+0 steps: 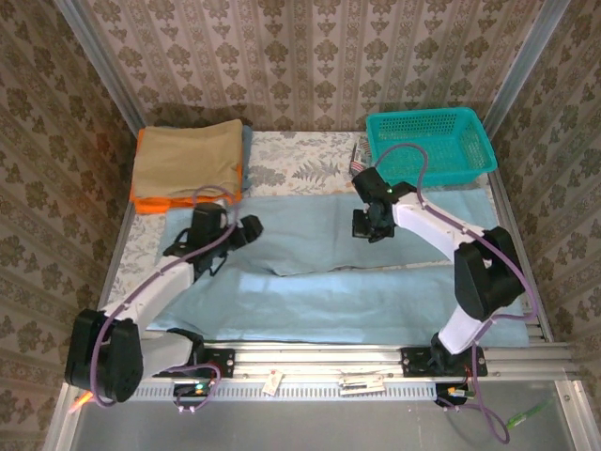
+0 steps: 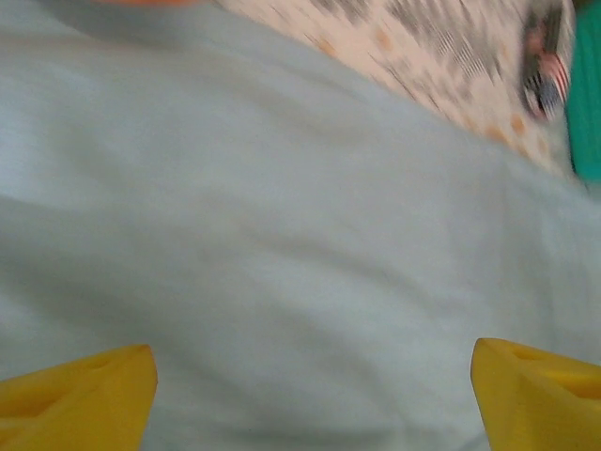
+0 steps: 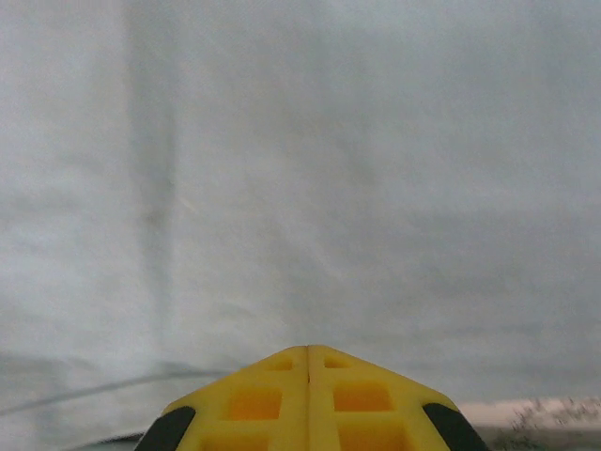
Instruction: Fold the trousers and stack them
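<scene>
the left gripper [image 1: 228, 233] hangs low over the left end of the trousers [image 1: 329, 287], jaws wide apart and holding nothing. its wrist view puts a yellow finger [image 2: 84, 395] in each bottom corner, with bare pale-blue cloth across the gap. the right gripper [image 1: 372, 225] is held above the far leg, right of the middle, its fingers [image 3: 263, 404] pressed flat together. whether the tips have pinched any cloth i cannot tell. from overhead the trousers lie spread from the left edge to the right edge of the desk [image 1: 300, 160], legs side by side. the blurred left wrist view catches a small striped thing [image 2: 545, 66] beside the teal basket [image 1: 432, 141] at the far right corner. at the far left corner a tan folded garment [image 1: 188, 160] lies on an orange one [image 1: 150, 202].
</scene>
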Tool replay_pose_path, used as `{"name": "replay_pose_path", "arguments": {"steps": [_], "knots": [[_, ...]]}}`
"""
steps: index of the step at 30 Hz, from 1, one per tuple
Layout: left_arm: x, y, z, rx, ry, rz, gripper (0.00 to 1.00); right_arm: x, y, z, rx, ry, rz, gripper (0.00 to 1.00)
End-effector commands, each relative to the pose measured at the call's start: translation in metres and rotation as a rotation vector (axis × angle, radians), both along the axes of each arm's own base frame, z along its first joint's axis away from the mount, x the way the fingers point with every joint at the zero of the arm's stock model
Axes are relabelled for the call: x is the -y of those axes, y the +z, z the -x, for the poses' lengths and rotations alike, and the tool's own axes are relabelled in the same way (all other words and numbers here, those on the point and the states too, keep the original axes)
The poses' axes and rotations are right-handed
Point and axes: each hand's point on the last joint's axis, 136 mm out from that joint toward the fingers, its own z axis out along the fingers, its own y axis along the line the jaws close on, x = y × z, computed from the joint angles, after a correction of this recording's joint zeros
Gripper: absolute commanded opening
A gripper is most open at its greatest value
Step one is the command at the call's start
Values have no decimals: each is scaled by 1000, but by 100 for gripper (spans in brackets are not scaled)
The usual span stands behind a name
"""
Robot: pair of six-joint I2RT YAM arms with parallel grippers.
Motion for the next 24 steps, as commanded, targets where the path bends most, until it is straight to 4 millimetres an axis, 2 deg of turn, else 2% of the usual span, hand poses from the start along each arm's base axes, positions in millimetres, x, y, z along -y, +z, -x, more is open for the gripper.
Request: {"name": "replay_pose_path", "arguments": {"steps": [1, 4, 8, 12, 16, 19, 24], "knots": [[22, -20, 11, -35, -67, -87, 86, 34, -33, 25, -99, -53, 79, 6], [41, -35, 7, -64, -107, -96, 86, 53, -56, 25, -124, -136, 68, 5], [50, -63, -5, -120, -121, -125, 85, 55, -76, 17, -174, -149, 77, 3], [48, -80, -15, -150, -100, -134, 85, 62, -73, 3, -171, -161, 96, 2], [46, -90, -25, -179, -80, -90, 84, 73, -72, -13, -185, -196, 75, 2], [45, -89, -32, -180, -72, -75, 84, 77, -70, -26, -177, -217, 50, 2], [37, -75, -44, -146, -65, -84, 85, 79, -47, -37, -127, -221, 38, 3]]}}
